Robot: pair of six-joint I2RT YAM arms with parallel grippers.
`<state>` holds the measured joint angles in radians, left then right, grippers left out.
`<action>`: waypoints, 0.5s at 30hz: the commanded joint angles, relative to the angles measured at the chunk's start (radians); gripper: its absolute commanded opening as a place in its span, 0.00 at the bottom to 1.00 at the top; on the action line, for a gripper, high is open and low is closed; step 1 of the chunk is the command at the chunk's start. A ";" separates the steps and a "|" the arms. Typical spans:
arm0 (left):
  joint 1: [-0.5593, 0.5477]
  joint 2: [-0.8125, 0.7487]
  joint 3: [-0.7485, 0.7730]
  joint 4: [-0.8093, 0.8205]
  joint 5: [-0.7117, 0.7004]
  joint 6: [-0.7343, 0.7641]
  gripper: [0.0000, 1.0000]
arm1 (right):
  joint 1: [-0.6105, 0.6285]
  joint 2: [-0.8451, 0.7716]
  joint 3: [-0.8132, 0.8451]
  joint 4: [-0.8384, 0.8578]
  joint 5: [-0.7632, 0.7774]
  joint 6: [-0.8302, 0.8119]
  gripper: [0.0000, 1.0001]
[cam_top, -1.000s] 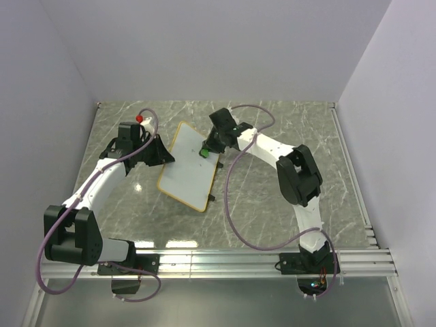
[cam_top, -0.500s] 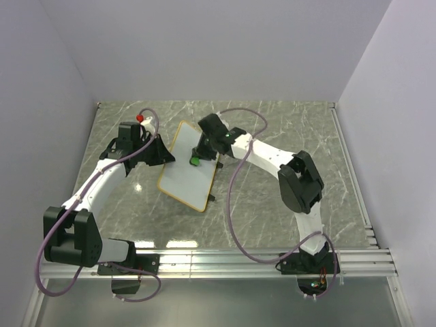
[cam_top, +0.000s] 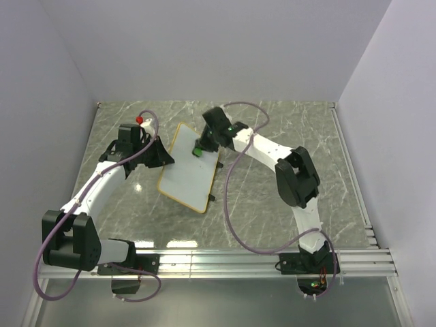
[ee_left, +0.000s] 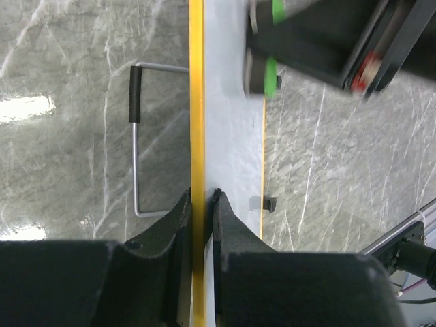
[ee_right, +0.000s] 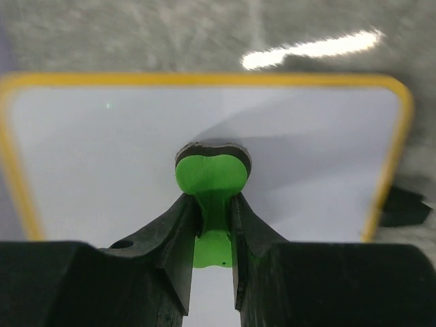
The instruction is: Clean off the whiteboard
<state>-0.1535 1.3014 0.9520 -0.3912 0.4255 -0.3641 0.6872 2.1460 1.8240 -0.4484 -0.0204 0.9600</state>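
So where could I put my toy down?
Bare table lies right of the right arm, and between the whiteboard and the front rail. It's crowded around the whiteboard, where the left hand grips its edge and the right hand presses the green eraser.

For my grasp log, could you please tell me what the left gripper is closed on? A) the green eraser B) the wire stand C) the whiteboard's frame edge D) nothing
C: the left wrist view shows the left gripper pinching the whiteboard by its yellow frame edge; the green eraser sits in the right gripper.
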 commanded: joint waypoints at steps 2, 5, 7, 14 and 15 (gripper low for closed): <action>-0.017 -0.027 -0.002 -0.014 -0.016 0.048 0.00 | 0.035 -0.109 -0.273 0.046 0.017 0.008 0.00; -0.018 -0.022 -0.005 -0.011 -0.014 0.047 0.01 | 0.070 -0.188 -0.391 0.082 0.019 0.022 0.00; -0.018 -0.025 -0.009 -0.006 -0.019 0.047 0.00 | 0.090 -0.204 -0.431 0.086 0.019 0.028 0.00; -0.018 -0.022 -0.002 -0.012 -0.022 0.050 0.01 | 0.109 -0.189 -0.399 0.066 0.019 0.016 0.00; -0.018 -0.025 -0.002 -0.011 -0.025 0.048 0.00 | 0.106 -0.184 -0.382 0.057 0.037 0.013 0.00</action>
<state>-0.1543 1.2953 0.9520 -0.3874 0.4248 -0.3614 0.7631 1.9450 1.4036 -0.4198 0.0273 0.9710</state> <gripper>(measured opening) 0.152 0.286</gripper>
